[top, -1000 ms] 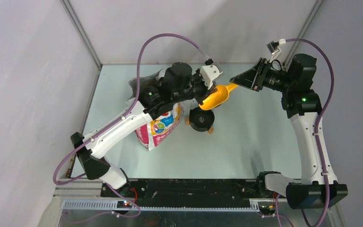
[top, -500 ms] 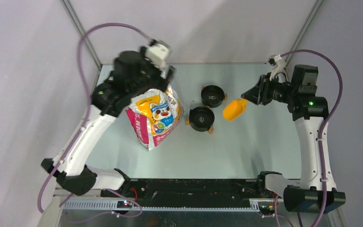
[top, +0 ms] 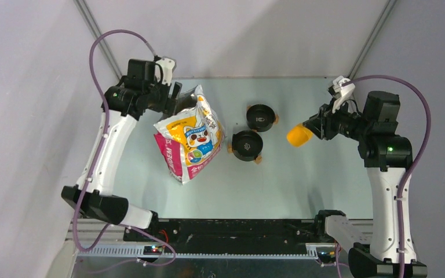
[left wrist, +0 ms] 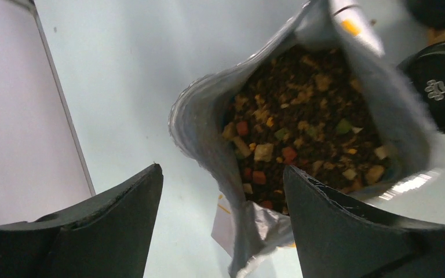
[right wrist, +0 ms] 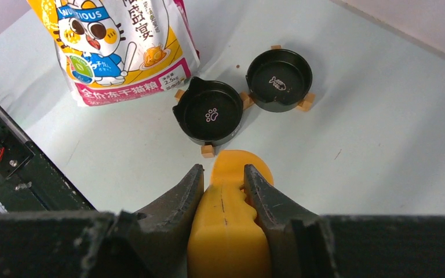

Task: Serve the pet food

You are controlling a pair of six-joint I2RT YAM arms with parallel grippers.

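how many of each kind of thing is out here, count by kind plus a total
food bag: 1
black bowls: 2
yellow scoop: 1
total: 4

Pet food [left wrist: 301, 127]: dark brown kibble, seemingly flecked tan, red, green, heaped inside open bag [left wrist: 200, 130]

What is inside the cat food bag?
Through its open mouth the cat food bag shows dry kibble: mostly dark brown, with tan, red and green pieces. The bag's walls hide how deep the pile goes.
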